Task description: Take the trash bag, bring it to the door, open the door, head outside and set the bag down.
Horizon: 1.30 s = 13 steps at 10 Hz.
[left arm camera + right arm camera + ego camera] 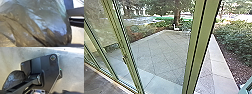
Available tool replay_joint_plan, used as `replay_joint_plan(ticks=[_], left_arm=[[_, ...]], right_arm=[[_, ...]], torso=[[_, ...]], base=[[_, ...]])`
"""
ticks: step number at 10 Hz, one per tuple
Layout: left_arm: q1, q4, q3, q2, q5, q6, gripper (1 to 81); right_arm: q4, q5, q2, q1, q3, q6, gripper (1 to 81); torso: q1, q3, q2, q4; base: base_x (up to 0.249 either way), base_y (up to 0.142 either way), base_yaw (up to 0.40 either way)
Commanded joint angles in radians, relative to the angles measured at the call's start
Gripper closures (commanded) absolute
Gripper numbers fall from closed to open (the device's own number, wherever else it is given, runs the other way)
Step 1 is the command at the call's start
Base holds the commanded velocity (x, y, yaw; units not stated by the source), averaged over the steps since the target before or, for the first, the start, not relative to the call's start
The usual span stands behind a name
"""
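Observation:
The trash bag (41, 25) appears large and close in the left wrist view, its thin, wrinkled, see-through plastic brownish and bluish. A dark, shiny part of a bag (15, 78) bulges out beside the robot's base plate in the right wrist view. Green metal door frames (125, 50) with glass stand close in front of the robot in the head view, and a thick green upright (199, 47) rises right of the middle. The left hand holds the trash bag.
Beyond the glass lies a paved yard (159, 55) with a pale stone border (220, 67). Bushes (236, 37) line its right side, and a tree trunk (177, 16) stands at the back. A metal sill (111, 80) runs along the floor at left.

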<state>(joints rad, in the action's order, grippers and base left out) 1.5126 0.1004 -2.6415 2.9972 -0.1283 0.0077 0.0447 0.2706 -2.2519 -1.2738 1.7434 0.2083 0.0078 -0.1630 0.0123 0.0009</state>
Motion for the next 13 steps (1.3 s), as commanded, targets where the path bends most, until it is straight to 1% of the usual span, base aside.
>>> replay_joint_plan(ticks=[1, 2, 3, 4, 5, 8, 9, 10, 12, 13], left_arm=[[-0.039, -0.001, 0.0, 0.003, -0.064, 0.008, 81.1], [-0.042, -0.001, 0.0, 0.005, -0.063, 0.008, 81.1], [-0.044, -0.001, 0.0, 0.005, -0.063, 0.008, 81.1], [-0.047, -0.001, 0.0, 0.007, -0.063, 0.008, 81.1], [-0.05, 0.001, 0.0, 0.007, -0.063, 0.008, 81.1], [-0.064, -0.001, -0.005, 0.007, -0.063, 0.008, 81.1], [-0.067, -0.001, -0.005, 0.008, -0.063, 0.008, 81.1], [-0.068, -0.001, -0.005, 0.008, -0.063, 0.008, 81.1], [-0.07, -0.001, -0.014, 0.007, -0.063, 0.008, 81.1], [-0.07, -0.001, -0.017, 0.008, -0.063, 0.008, 81.1]], right_arm=[[0.003, -0.061, -0.066, -0.045, 0.065, -0.02, 1.0], [-0.012, -0.108, -0.114, -0.074, 0.104, -0.026, 1.0], [-0.054, -0.108, -0.163, -0.092, 0.146, -0.041, 1.0], [-0.08, -0.108, -0.215, -0.108, 0.195, -0.043, 1.0], [-0.083, -0.114, -0.249, -0.123, 0.238, -0.043, 1.0], [-0.091, -0.119, -0.33, -0.151, 0.303, -0.052, 1.0], [-0.092, -0.119, -0.352, -0.154, 0.327, -0.053, 1.0], [-0.092, -0.119, -0.389, -0.157, 0.375, -0.058, 1.0], [-0.092, -0.119, -0.442, -0.163, 0.438, -0.067, 1.0], [-0.091, -0.117, -0.459, -0.164, 0.461, -0.078, 1.0]], torso=[[0.0, 0.0, 0.0, 0.0], [0.0, 0.0, 0.0, 0.0], [0.0, 0.0, 0.0, 0.0], [0.0, 0.0, 0.0, 0.0], [0.0, 0.0, 0.0, 0.0], [0.0, 0.0, 0.0, 0.0], [0.0, 0.072, 0.0, 0.0], [0.0, 0.076, 0.0, 0.0], [0.0, 0.116, 0.0, 0.0], [0.0, 0.075, 0.0, 0.0]], base=[[0.0, 0.0, 0.0], [0.0, 0.0, 0.0], [0.0, 0.0, 0.0], [0.0, 0.0, 0.0], [0.0, 0.0, 0.0], [0.0, 0.0, 0.0], [0.0, 0.0, 0.0], [0.0, 0.0, 0.0], [0.0, 0.0, 0.0], [0.0, 0.0, 0.0]])
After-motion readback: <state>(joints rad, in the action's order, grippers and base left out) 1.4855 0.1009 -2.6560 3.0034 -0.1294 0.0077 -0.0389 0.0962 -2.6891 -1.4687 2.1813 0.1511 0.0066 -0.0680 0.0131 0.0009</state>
